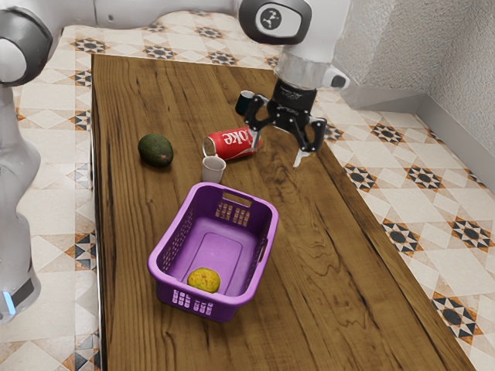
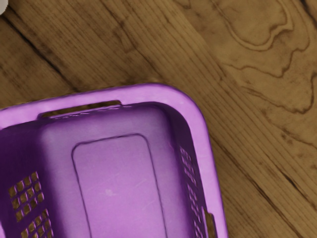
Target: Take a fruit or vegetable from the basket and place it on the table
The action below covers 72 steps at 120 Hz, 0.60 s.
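Note:
My gripper [image 1: 276, 144] is open in the exterior view, high over the table beyond the basket's far end, with nothing between its fingers. The purple basket [image 1: 264, 272] stands on the wooden table [image 1: 325, 270]. A yellow, mottled fruit [image 1: 204, 280] lies inside it, at the end nearest the exterior camera. In the wrist view a rounded corner and part of the floor of the basket [image 2: 198, 129] appear, beside the bare wood of the table [image 2: 124, 44].
Beyond the basket stand a white cup [image 1: 213, 169] and a dark cup [image 1: 245, 102]. A red Coke can [image 1: 230, 144] lies on its side near the white cup, and a dark green avocado [image 1: 155, 150] rests toward the exterior view's left.

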Available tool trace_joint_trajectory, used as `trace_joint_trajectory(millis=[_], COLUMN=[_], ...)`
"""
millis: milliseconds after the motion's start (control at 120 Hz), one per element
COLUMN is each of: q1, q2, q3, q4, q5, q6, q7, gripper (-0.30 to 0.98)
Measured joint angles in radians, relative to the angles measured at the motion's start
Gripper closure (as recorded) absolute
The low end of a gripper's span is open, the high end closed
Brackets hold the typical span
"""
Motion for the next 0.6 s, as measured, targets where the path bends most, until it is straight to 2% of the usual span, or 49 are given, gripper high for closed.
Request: trace_joint_trajectory(millis=[67,117,217,275,367,417,450,525,600], q1=[0.127,0.194,0.232,0.2,0.093,0.147,0.142,0.006,-0.074], q2=[0.008,0.009,0.004,0.005,0.005,0.001,-0.002,-0.006,-0.007], q3=[-0.004,-0.01,-0.008,-0.01,-0.018,-0.15,-0.201,-0.182,-0.172], q4=[-0.007,-0.01,-0.006,-0.002,-0.001,-0.002,-0.004,-0.005,-0.007], q5=[0.011,0.055,0.141,0.166,0.187,0.195,0.199,0.204,0.207], q6=[-0.005,-0.008,-0.012,-0.013,-0.015,-0.015,-0.016,-0.017,-0.018], q7=[-0.049,-0.074,-0.096,-0.107,-0.121,-0.128,-0.132,-0.14,-0.147], gripper=[0.0,0.0,0.0,0.0,0.0,0.0,0.0,0.0,0.0])
